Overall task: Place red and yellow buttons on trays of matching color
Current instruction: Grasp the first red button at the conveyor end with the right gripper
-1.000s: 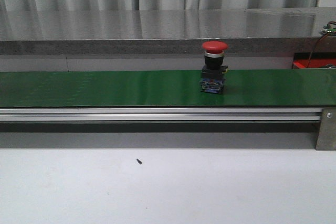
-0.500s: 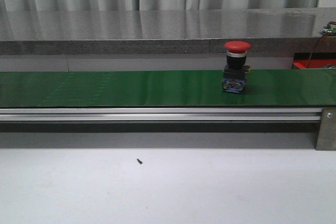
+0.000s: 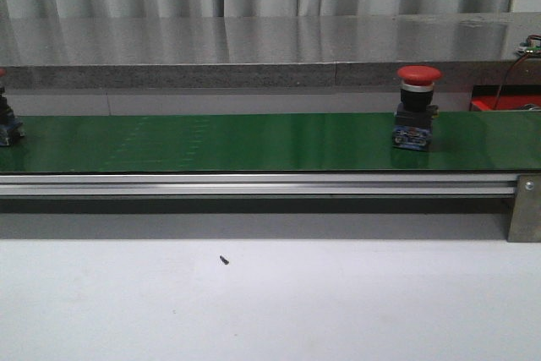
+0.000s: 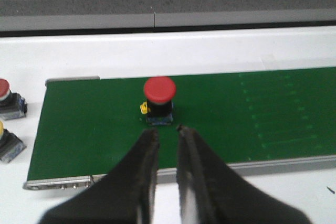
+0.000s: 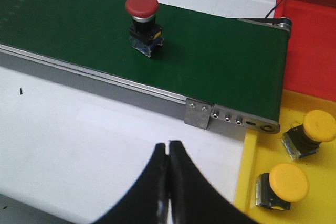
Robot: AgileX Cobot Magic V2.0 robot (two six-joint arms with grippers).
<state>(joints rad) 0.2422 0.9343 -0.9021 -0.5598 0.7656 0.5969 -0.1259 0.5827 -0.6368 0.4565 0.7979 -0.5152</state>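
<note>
A red button [image 3: 417, 116] stands upright on the green belt [image 3: 254, 141] toward the right; it also shows in the right wrist view [image 5: 143, 22]. A second red button [image 4: 159, 98] stands near the belt's left end, just visible at the front view's left edge [image 3: 7, 124]. My left gripper [image 4: 166, 131] is nearly shut and empty, hovering just short of that button. My right gripper [image 5: 168, 144] is shut and empty over the white table, short of the belt. A yellow tray [image 5: 247, 182] holds two yellow buttons [image 5: 310, 135] [image 5: 283, 182]. A red tray [image 5: 310, 40] lies beyond it.
A red-capped button [image 4: 8, 98] and a yellow-capped button [image 4: 8, 142] lie on the white table beside the belt's left end. The belt's metal rail [image 3: 254, 183] runs along its near side. A grey ledge [image 3: 254, 48] stands behind the belt.
The red button has ridden the belt to the right. A second button has come into view at the left edge of the front view.
</note>
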